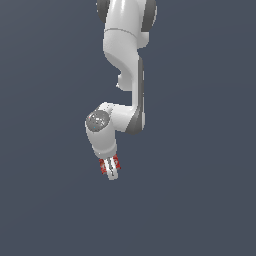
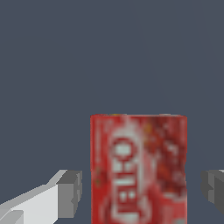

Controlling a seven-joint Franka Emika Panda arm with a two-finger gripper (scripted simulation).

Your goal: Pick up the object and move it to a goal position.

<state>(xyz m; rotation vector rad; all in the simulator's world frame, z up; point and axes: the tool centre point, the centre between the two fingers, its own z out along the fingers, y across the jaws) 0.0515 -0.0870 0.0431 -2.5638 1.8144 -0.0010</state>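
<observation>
Grey-padded fingers [image 2: 70, 192] of the white gripper [image 2: 142, 192] sit on either side of the small red rectangular box [image 2: 138, 168] with white lettering printed down its face. In the wrist view there's a clear gap of dark background between each pad and the box's sides, so the jaws are spread wider than the box and aren't pinching it, as far as I can see. The box fills the space between the fingers and runs off the edge of that picture.

From the exterior view, the gripper [image 1: 111, 170] points downward at the end of the white Franka arm [image 1: 125, 65], and bits of red box [image 1: 116, 162] peek out on both sides of the pale fingers. It's too small there to tell if anything is touching.

Everything around is the same flat dark blue-grey surface [image 1: 200, 200], so I honestly can't tell whether the box is resting on a worktop or off it.
</observation>
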